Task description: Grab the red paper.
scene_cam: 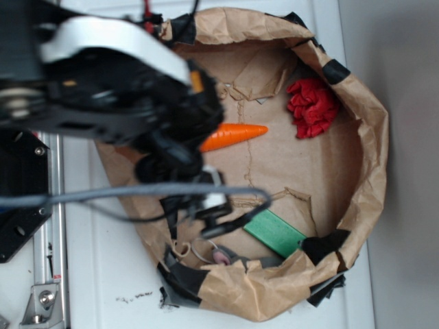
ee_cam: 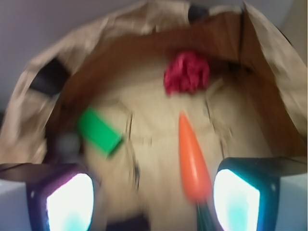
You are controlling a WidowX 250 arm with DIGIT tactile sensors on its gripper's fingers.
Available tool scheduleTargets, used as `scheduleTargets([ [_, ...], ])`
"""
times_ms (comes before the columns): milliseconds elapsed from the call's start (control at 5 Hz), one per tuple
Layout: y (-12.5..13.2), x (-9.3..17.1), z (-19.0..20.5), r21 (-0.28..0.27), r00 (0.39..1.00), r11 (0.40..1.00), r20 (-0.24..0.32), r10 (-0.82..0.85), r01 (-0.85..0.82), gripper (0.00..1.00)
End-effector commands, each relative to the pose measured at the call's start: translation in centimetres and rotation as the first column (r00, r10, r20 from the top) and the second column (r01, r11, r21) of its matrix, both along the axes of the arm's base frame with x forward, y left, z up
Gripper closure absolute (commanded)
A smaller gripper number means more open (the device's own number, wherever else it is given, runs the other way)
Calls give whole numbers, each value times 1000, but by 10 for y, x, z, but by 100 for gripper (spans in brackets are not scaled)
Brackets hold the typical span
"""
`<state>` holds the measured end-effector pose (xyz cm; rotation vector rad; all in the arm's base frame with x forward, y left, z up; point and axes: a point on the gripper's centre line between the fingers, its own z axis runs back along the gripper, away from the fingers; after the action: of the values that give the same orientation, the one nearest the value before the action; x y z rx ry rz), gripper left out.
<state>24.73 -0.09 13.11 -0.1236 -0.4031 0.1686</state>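
Jaws spread wide, nothing between them, as seen in the wrist view where the two glowing fingertip pads (ee_cam: 70, 202) of the black robot gripper (ee_cam: 153, 202) stand far apart at the bottom corners. Positioned over the near end of the crumpled brown paper enclosure (scene_cam: 370, 130), above its floor. Small bright red wad of ruffled paper (scene_cam: 313, 106) lying at the far end of that enclosure, close to its wall, well apart from the gripper. Orange toy carrot (scene_cam: 233, 136) resting on the enclosure floor between wad and gripper, its thick end near the right pad. Flat green rectangular block (scene_cam: 274, 232) also on the floor, toward one side wall.
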Motion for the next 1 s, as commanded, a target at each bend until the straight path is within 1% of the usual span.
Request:
scheduleTargets([
  [0, 30, 68, -32, -50, 985, 990, 106, 138, -134, 0],
  [200, 28, 86, -53, -68, 976, 981, 104, 189, -183, 0],
  [400, 22, 103, -53, -71, 967, 975, 132, 218, -210, 0],
  [600, 11, 119, -51, -36, 966, 982, 179, 188, -184, 0],
  [800, 4, 122, -62, 119, 977, 984, 179, 113, -135, 100],
])
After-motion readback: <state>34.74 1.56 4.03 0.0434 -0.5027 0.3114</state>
